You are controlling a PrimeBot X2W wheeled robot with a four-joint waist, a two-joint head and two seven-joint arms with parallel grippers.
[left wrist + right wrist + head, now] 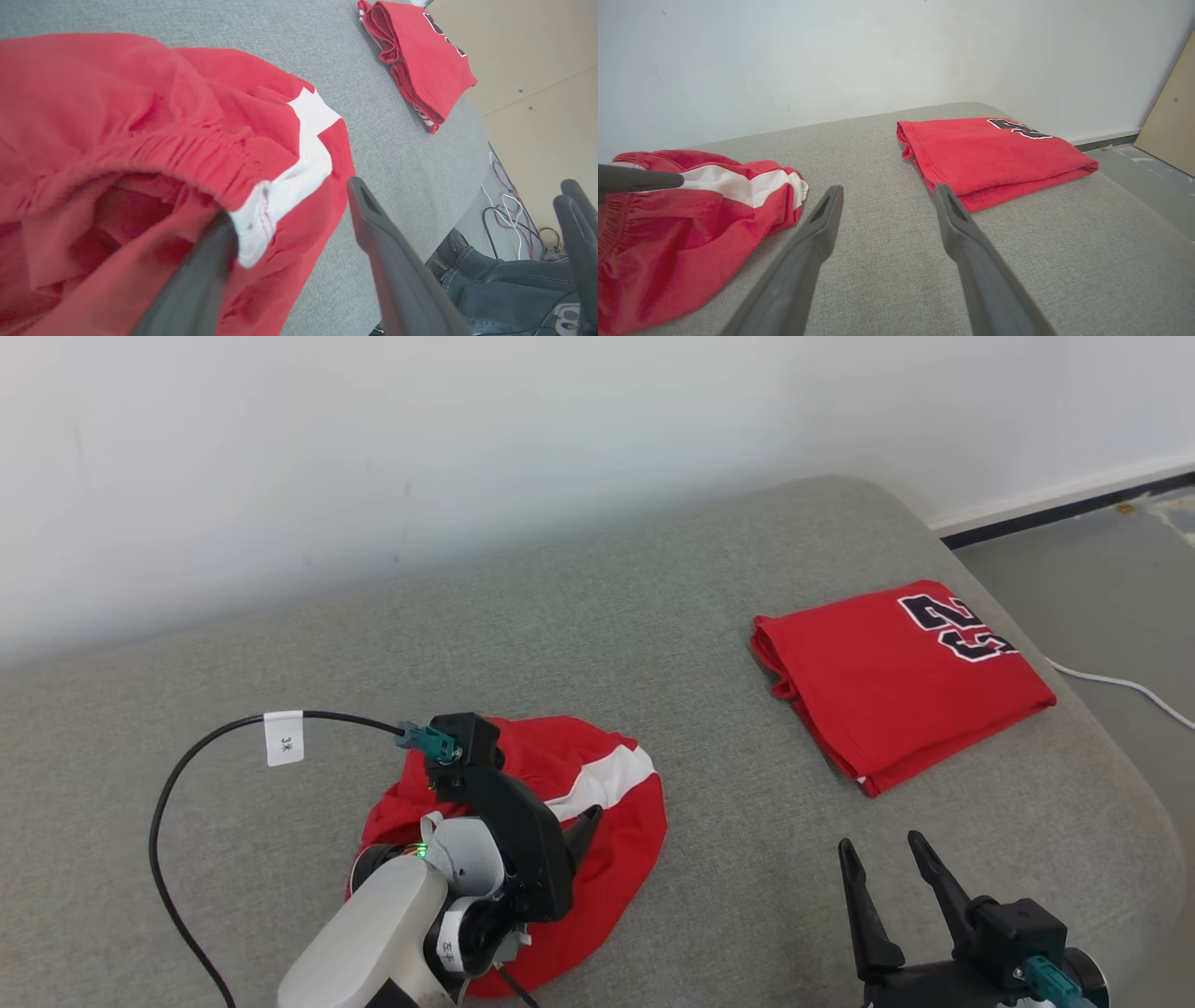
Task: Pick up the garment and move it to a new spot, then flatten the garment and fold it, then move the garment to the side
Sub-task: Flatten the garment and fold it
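Garment (616, 840): red shorts with a white side stripe (308, 140), lying crumpled in a heap at the front left of the grey cushion (653, 616), well apart from a folded red jersey (896, 681) at the far right. Left gripper (289, 205) is down on the heap with its jaws spread wide and nothing clamped. In the left wrist view one finger's tip is tucked behind the striped hem edge, and the other stands clear on the outer side of the cloth. Right gripper (880, 845) hovers over bare cushion in front of the folded jersey, jaws also spread and empty. Handling, judged: thin, light, limp fabric with no stiffness, so it will sag and drag from any single pinch point. Probably a bit slick, so a shallow pinch could slip off. Not fragile. Best hold looks like the gathered elastic waistband (187, 149), which is thicker and bunched and gives the fingers something to bite. The doubled hem at the stripe, already between the jaws, is second choice. Lifting by one layer alone risks the heap unrolling unevenly; two corners of the waistband would suit flattening later.
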